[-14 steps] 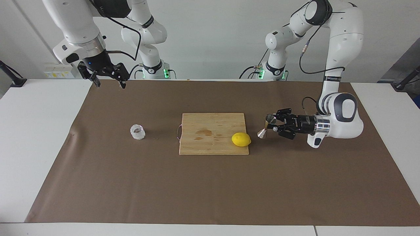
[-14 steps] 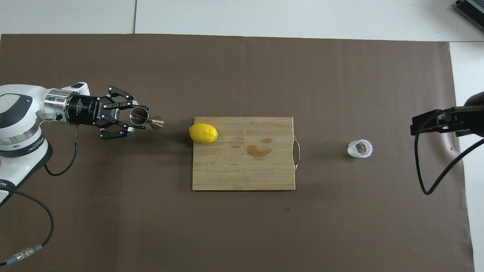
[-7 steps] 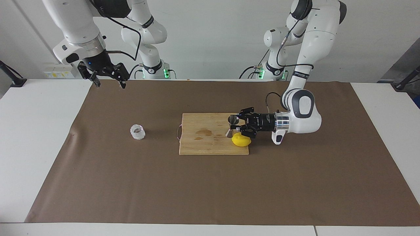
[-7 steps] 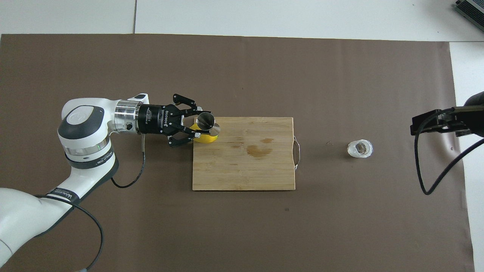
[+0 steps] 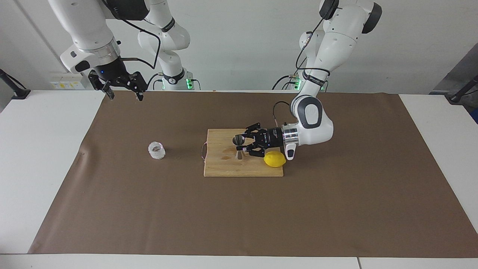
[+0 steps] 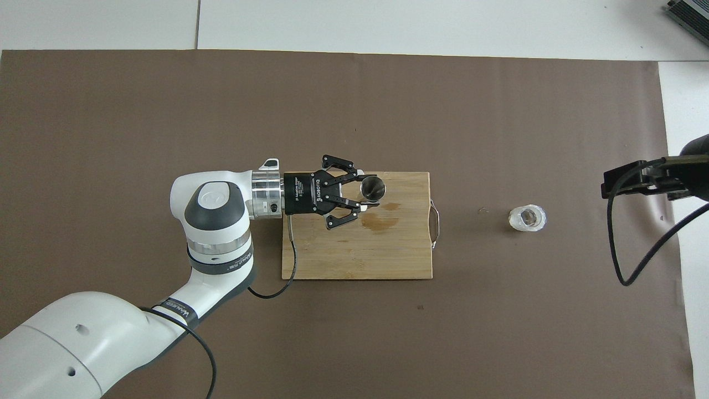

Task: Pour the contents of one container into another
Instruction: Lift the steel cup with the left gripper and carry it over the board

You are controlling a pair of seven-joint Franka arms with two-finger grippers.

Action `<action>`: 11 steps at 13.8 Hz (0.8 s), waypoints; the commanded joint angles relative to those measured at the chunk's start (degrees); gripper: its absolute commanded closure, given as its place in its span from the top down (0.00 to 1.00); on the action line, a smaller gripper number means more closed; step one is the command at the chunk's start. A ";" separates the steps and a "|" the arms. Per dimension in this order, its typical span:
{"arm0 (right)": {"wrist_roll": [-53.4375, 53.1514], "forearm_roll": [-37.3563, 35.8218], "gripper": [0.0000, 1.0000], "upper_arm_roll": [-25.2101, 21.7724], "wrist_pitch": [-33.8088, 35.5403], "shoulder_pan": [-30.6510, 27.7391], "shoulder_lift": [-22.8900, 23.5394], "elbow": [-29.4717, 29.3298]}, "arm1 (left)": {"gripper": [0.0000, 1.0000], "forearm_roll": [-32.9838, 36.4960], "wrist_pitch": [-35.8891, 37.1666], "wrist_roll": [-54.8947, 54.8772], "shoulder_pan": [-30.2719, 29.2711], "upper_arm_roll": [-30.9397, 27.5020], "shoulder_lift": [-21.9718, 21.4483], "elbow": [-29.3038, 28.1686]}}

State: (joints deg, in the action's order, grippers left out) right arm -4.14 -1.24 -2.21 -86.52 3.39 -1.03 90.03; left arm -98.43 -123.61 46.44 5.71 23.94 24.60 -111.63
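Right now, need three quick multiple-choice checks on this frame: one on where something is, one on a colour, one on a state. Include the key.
1. The jigger is over:
A. the cutting board
B. the bare brown mat
C. the frosted cup

2. The fruit on the board is:
A. green
B. yellow
C. red

3. The left end effector is:
A. open over the cup
B. shut on the jigger
C. resting on the mat

Key: 1 A, the jigger hangs above the board's stained middle; 2 B, the lemon is plainly yellow; 3 B, the fingers pinch the jigger's larger cup. The right end effector waits, open, over the mat's right side.
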 commanded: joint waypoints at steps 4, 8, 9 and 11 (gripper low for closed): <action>0.98 1.42 1.00 0.02 -0.05 -0.58 -1.17 1.20 | 0.00 -9.14 -7.52 -7.24 5.80 -1.18 -1.66 -3.34; 0.98 1.42 1.00 0.02 -0.05 -0.58 -1.17 1.29 | 0.00 -11.87 -8.57 -10.23 6.86 -1.35 -1.66 -3.95; 0.98 1.42 1.00 0.10 -0.05 -0.49 -1.17 1.29 | 0.00 -12.13 -8.75 -10.41 6.95 -1.35 -1.66 -4.12; 0.98 1.42 1.00 0.02 -0.05 -0.49 -1.17 1.29 | 0.00 -12.14 -9.46 -10.58 7.47 -1.53 -1.66 -4.21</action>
State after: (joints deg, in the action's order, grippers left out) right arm -4.14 -1.24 -2.21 -86.52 3.39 -1.03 90.03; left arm -108.65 -131.79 37.02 11.67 23.58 24.59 -114.36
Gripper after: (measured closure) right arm 0.000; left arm 0.515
